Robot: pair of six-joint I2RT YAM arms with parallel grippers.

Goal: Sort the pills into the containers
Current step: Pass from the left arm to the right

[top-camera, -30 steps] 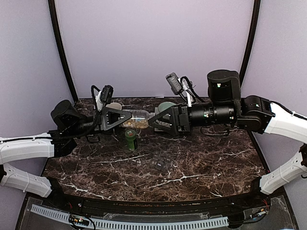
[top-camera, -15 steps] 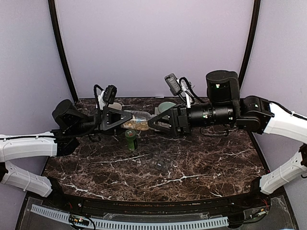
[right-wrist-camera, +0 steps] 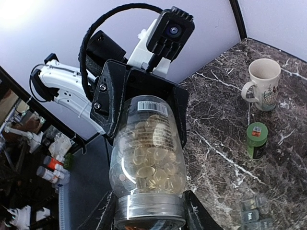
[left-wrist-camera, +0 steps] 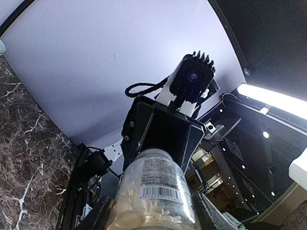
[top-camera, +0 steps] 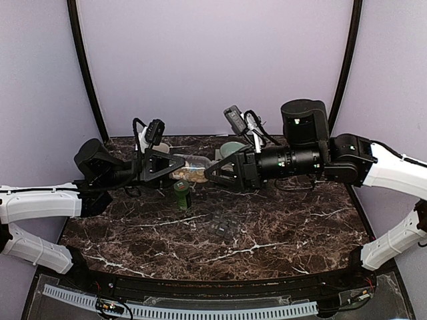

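A clear pill bottle [top-camera: 190, 169] hangs level above the table between both arms, full of pale yellow pills [right-wrist-camera: 152, 160]. My left gripper [top-camera: 172, 165] is shut on its bottom end; in the left wrist view the bottle [left-wrist-camera: 154, 184] fills the space between the fingers [left-wrist-camera: 98, 219]. My right gripper [top-camera: 212, 172] is shut on the grey cap [right-wrist-camera: 150, 210], one finger [right-wrist-camera: 197, 216] pressed to each side. The containers [top-camera: 223, 227], a small dark strip of square compartments, lie on the table below, also at the corner of the right wrist view [right-wrist-camera: 252, 213].
A small green bottle [top-camera: 181, 195] stands upright under the held bottle. A cream mug [right-wrist-camera: 263, 84] and a pale green bowl [top-camera: 232, 148] sit at the back of the dark marble table [top-camera: 287, 233]. Black frame posts rise at both back corners.
My right gripper's fingers have closed in onto the bottle's cap, and the right arm has shifted a little to the left. The left arm still holds the bottle.
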